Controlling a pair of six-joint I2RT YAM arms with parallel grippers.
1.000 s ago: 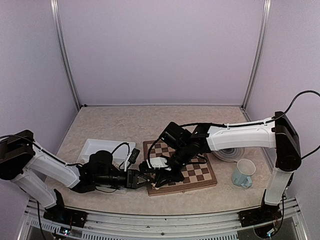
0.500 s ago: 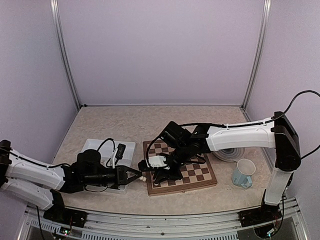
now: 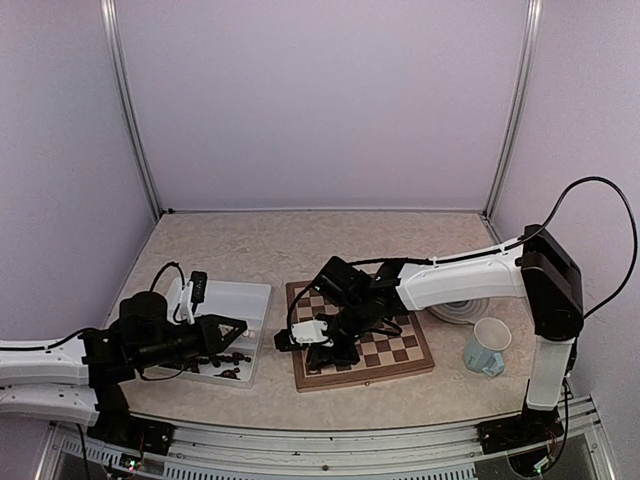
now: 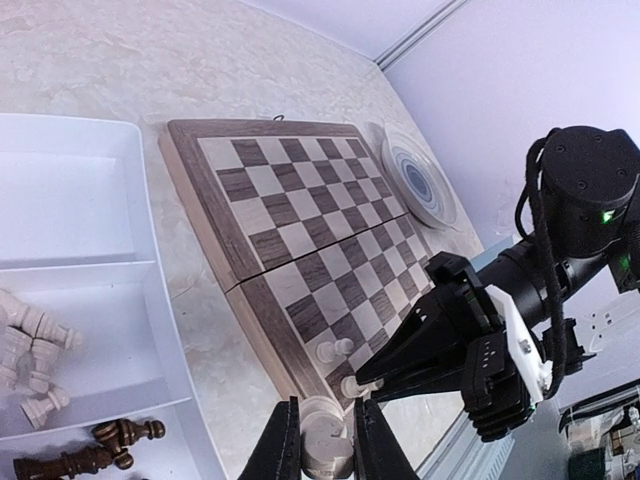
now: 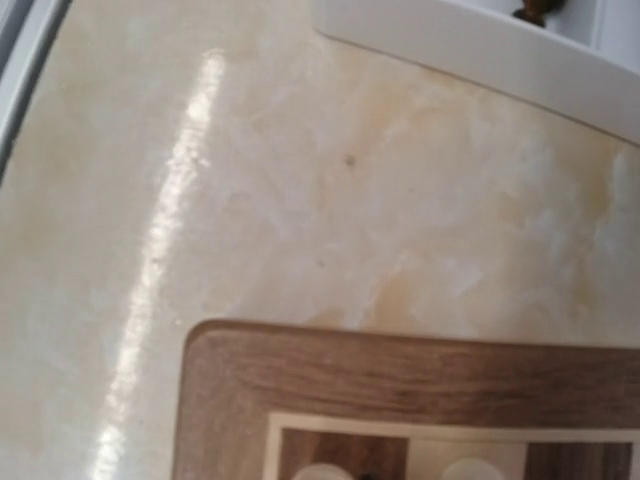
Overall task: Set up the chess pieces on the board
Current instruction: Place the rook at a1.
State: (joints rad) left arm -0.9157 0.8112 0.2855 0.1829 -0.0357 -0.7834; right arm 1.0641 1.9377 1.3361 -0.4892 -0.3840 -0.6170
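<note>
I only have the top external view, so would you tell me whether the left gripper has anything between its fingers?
Observer: Yes. The left wrist view shows the left gripper shut on a cream piece.
Operator: Thank you. Which pieces stand on the board?
Observer: Two show on the board: one cream pawn and a second cream pawn right at the tips of the right gripper.
Operator: And what lies in the tray under the left arm?
Observer: Several cream pieces lie in the middle compartment of the tray.
</note>
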